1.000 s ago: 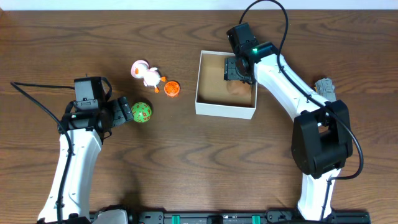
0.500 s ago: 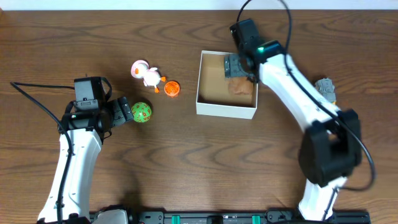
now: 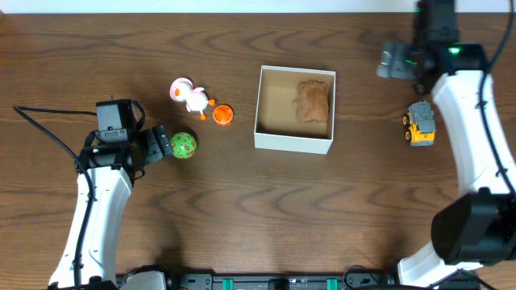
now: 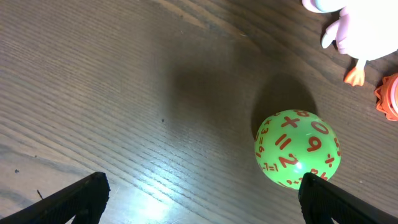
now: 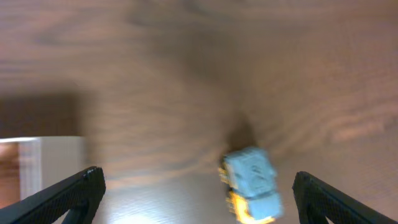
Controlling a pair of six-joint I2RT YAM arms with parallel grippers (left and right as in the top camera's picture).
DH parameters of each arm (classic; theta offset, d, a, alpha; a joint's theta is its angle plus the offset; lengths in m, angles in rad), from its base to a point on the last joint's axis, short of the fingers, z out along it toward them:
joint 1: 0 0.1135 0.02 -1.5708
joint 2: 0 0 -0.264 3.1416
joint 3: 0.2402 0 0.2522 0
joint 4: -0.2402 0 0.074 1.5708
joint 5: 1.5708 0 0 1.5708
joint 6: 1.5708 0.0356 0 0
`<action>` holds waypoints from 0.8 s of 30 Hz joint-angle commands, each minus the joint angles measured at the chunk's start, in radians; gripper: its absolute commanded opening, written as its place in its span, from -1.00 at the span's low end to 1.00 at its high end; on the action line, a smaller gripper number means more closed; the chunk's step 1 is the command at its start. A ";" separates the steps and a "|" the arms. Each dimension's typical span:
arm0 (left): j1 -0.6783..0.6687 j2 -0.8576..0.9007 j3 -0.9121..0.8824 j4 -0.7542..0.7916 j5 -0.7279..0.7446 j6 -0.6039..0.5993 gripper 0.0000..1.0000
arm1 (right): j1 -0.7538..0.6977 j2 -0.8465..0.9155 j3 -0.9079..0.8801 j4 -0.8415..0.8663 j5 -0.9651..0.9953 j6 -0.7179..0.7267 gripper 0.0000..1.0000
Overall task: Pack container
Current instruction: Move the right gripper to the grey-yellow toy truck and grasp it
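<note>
The small, square, shallow cardboard box (image 3: pixel 292 143), white outside and plain brown inside, sits on the dark wooden table (image 3: pixel 266 209), a little toward 1 o'clock from the middle of the overhead view. One lumpy brown toy (image 3: pixel 313 101) lies inside it, close to the 3 o'clock wall; the rest of the floor is bare.

At 9 o'clock from the box, near it, is a small orange ridged toy (image 3: pixel 223 115). Just beyond, toward 10 o'clock, lies a pink-and-white duck toy (image 3: pixel 190 96). Toward 8 o'clock rests a green ball with red numbers (image 3: pixel 183 145). At 3 o'clock, well apart, stands a yellow-and-grey toy truck (image 3: pixel 420 126).

The left gripper (image 4: pixel 202 183) is spread wide and holds nothing. The ball lies just ahead of its fingertips, nearer one finger, apparently untouched. The right gripper (image 5: pixel 196 177) hovers at 11 o'clock from the truck, also spread and empty; its wrist view is blurred.

By my reading the packing is early: one toy is in, and four remain on the table.
</note>
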 commanded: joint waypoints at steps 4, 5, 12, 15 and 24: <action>0.005 0.004 0.020 -0.003 -0.002 -0.005 0.96 | -0.149 0.085 -0.048 -0.024 -0.119 -0.127 0.91; 0.005 0.004 0.020 -0.003 -0.002 -0.005 0.96 | -0.164 0.097 -0.054 -0.021 -0.119 -0.150 0.90; 0.005 0.004 0.020 -0.003 -0.002 -0.005 0.96 | -0.241 0.199 -0.057 -0.025 -0.120 -0.243 0.86; 0.005 0.004 0.020 -0.003 -0.002 -0.005 0.96 | -0.244 0.240 -0.057 -0.029 -0.127 -0.243 0.86; 0.005 0.004 0.020 -0.003 -0.002 -0.005 0.96 | -0.240 0.349 -0.057 -0.047 -0.225 -0.286 0.55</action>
